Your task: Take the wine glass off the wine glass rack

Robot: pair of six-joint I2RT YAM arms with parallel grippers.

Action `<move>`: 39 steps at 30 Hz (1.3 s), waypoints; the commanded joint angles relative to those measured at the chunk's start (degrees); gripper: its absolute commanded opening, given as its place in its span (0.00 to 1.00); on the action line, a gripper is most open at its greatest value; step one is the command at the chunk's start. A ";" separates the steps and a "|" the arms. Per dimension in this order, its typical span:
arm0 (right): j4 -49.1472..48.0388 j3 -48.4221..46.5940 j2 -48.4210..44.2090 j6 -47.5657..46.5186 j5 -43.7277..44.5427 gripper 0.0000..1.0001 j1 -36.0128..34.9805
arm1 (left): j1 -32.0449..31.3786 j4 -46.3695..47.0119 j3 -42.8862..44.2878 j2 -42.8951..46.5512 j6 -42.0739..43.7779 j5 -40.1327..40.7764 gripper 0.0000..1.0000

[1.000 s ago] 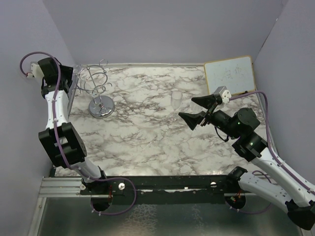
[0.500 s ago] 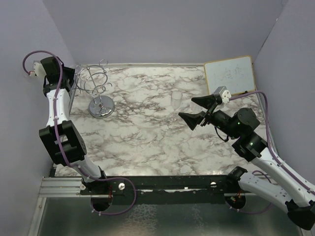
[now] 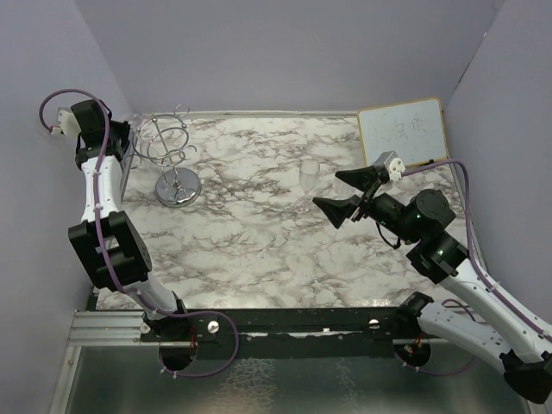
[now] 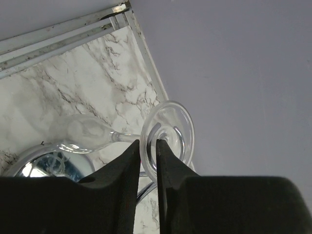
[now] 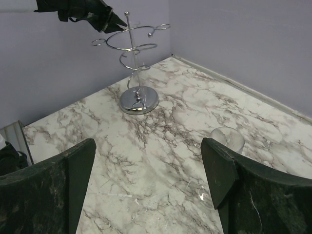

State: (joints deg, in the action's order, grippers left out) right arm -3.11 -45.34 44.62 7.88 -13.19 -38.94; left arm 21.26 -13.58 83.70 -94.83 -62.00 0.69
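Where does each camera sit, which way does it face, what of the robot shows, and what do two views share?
Top external: above and behind the bases, looking down on the table; both arms show, right gripper open.
Left wrist: up by the wine glass rack, looking down at table edge and wall; left gripper pinches a hanging wine glass by its foot.
Right wrist: high over the table, facing the rack; its spread fingers frame a standing glass.
Shared: top and right wrist both show rack and standing glass.
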 commanded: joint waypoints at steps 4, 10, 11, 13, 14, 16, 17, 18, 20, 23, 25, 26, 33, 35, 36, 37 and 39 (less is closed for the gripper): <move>-2.00 0.48 -0.32 0.64 -0.43 0.90 -0.26 | -0.25 0.01 1.03 1.98 0.65 1.28 0.16; -1.94 0.47 -0.37 0.64 -0.52 0.90 -0.26 | -0.23 0.05 0.96 2.32 0.38 1.17 0.11; -1.98 0.50 -0.33 0.65 -0.52 0.90 -0.26 | -0.25 0.04 0.94 2.44 0.13 1.03 0.10; -1.93 0.44 -0.39 0.64 -0.52 0.90 -0.24 | -0.25 0.39 0.66 2.66 -0.40 0.71 0.08; -1.90 0.43 -0.40 0.65 -0.53 0.90 -0.21 | -0.23 0.71 0.41 2.78 -0.92 0.52 0.08; -1.94 0.47 -0.39 0.65 -0.57 0.90 -0.26 | -0.25 1.85 -0.45 3.20 -1.85 0.12 0.06; -1.90 0.43 -0.42 0.65 -0.53 0.90 -0.26 | -0.25 2.21 -0.69 3.32 -2.39 0.05 0.06; -1.90 0.47 -0.41 0.65 -0.52 0.90 -0.26 | -0.25 2.54 -0.96 3.59 -2.85 0.10 0.05; -1.90 0.47 -0.42 0.57 -0.59 0.90 -0.26 | -0.25 4.10 -2.04 4.35 -3.99 0.31 0.02; -1.81 0.51 -0.56 0.56 -0.52 0.90 -0.26 | -0.25 5.85 -3.45 5.61 -5.42 1.04 0.00; -1.80 0.46 -0.58 0.49 -0.52 0.90 -0.22 | -0.25 6.54 -3.86 6.13 -5.96 1.62 0.00; -1.74 0.46 -0.65 0.47 -0.52 0.90 -0.21 | -0.25 6.76 -4.08 6.47 -6.33 1.82 0.00; -1.68 0.59 -0.87 0.43 -0.43 0.90 -0.26 | -0.25 10.90 -8.05 8.65 -11.08 1.81 0.00; -1.72 0.58 -0.85 0.47 -0.43 0.90 -0.23 | -0.20 12.27 -8.89 9.14 -12.23 1.87 0.00; -1.68 0.53 -0.92 0.40 -0.43 0.90 -0.26 | -0.22 12.75 -9.24 9.38 -12.61 2.05 0.00; -1.64 0.52 -0.95 0.46 -0.37 0.90 -0.26 | -0.25 13.17 -9.48 9.65 -12.76 2.30 0.00; -1.61 0.60 -1.03 0.34 -0.26 0.90 -0.26 | -0.24 14.19 -9.88 10.13 -13.10 2.87 0.00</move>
State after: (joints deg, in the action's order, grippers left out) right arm -3.11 -45.34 44.56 7.88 -13.19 -38.94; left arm 21.26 -5.10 74.54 -87.99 -72.10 1.45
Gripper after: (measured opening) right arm 0.901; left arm 0.095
